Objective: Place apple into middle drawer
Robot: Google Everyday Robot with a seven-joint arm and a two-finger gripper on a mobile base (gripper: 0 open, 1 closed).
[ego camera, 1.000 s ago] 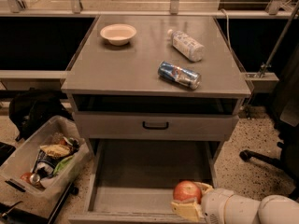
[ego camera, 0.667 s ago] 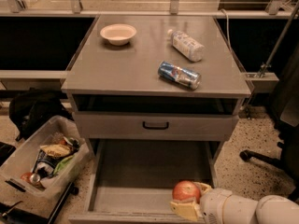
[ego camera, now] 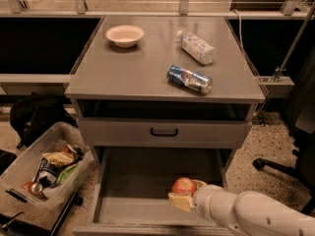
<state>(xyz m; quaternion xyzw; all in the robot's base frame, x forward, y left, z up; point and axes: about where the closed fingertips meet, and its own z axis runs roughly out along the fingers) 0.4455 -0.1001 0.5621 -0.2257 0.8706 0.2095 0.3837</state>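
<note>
The small red-orange apple (ego camera: 183, 185) sits between the cream fingers of my gripper (ego camera: 185, 192), which is shut on it. My white arm (ego camera: 246, 213) comes in from the lower right. The apple hangs just above the right front part of the middle drawer (ego camera: 138, 186), a wide grey tray pulled out at the bottom of the cabinet, its bare floor showing. I cannot tell whether the apple touches the floor.
A shut drawer front with a black handle (ego camera: 164, 132) is above the open drawer. On the cabinet top lie a cream bowl (ego camera: 125, 35), a plastic bottle (ego camera: 197, 47) and a crushed blue can (ego camera: 189, 78). A bin of trash (ego camera: 47, 166) stands at the left, and a chair base (ego camera: 275, 166) at the right.
My gripper has carried the apple a little to the left and farther back over the open drawer. Nothing else has moved.
</note>
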